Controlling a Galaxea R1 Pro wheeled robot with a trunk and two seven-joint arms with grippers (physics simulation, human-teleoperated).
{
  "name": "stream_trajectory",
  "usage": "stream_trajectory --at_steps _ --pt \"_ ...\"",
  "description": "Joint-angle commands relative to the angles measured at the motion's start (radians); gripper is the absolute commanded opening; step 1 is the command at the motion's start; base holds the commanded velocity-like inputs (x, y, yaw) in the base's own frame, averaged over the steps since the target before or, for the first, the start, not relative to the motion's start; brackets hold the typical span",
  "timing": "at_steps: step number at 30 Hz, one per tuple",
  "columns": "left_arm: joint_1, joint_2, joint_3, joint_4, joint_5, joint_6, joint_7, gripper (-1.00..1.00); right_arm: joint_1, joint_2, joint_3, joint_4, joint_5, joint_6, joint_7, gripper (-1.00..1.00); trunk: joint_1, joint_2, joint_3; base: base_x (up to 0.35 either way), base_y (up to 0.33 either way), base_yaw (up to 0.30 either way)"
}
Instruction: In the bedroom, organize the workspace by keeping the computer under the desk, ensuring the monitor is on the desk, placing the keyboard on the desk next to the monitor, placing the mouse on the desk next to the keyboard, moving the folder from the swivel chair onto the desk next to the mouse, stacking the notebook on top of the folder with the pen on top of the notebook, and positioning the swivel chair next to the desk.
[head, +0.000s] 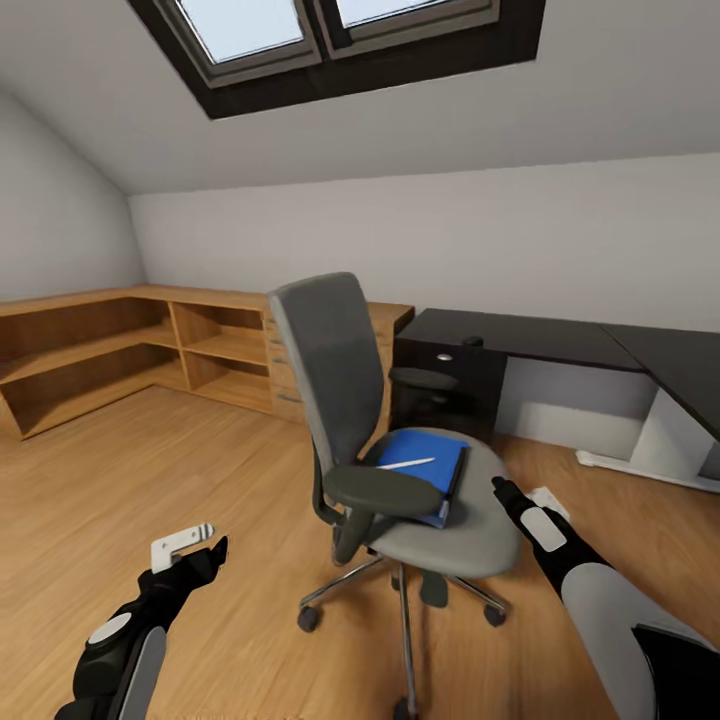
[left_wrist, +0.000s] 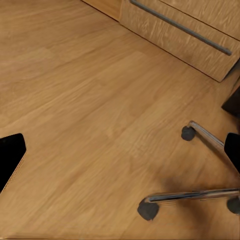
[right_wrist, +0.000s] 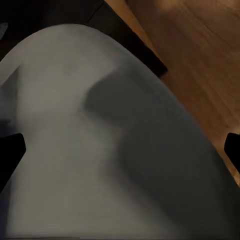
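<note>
The grey swivel chair (head: 340, 400) stands mid-floor, in front of the dark L-shaped desk (head: 540, 335). On its seat (right_wrist: 100, 140) lies a blue folder (head: 428, 462) with a white pen (head: 405, 464) on top; I cannot tell a notebook apart from it. My right gripper (head: 498, 488) hovers open at the seat's right edge, close to the folder. My left gripper (head: 218, 548) hangs open over the floor left of the chair, above the chair's caster legs (left_wrist: 190, 195). A small dark thing (head: 472, 341) sits on the desk. Under the desk's left end stands a black box (head: 450, 385).
Wooden shelves (head: 110, 355) and a drawer unit (left_wrist: 180, 30) line the back left wall. A small white part sits on my right gripper. Open wooden floor (head: 120, 480) stretches to the left. The ceiling slopes low with a skylight (head: 340, 30).
</note>
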Motion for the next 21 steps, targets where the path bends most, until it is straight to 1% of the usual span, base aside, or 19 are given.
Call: stream_trajectory --at_steps 1,4,7,18,21 --pt "-0.001 -0.001 -0.003 0.0 0.01 0.005 0.006 1.0 0.0 0.005 0.001 -0.001 -0.023 0.005 0.0 1.0 0.0 0.0 -0.001 0.0 0.0 0.275" --pt "-0.001 -0.001 -0.003 0.002 0.011 0.005 0.005 1.0 0.0 0.005 0.001 0.0 -0.023 0.004 0.0 1.0 0.0 0.0 -0.001 0.0 0.0 0.275" --pt "-0.001 -0.001 -0.021 0.009 0.01 0.005 0.005 1.0 0.0 0.006 0.001 0.0 -0.023 0.004 0.001 1.0 0.0 0.0 -0.001 0.0 0.0 0.275" --pt "-0.001 -0.001 -0.026 0.014 0.01 0.005 0.005 1.0 0.0 0.006 0.001 -0.002 -0.023 0.003 0.001 1.0 0.0 0.0 -0.001 0.0 0.0 0.275" --pt "-0.001 -0.001 -0.029 0.014 0.01 0.005 0.005 1.0 0.0 0.005 0.001 -0.003 -0.023 0.004 0.001 1.0 0.0 0.0 -0.001 0.0 0.0 0.162"
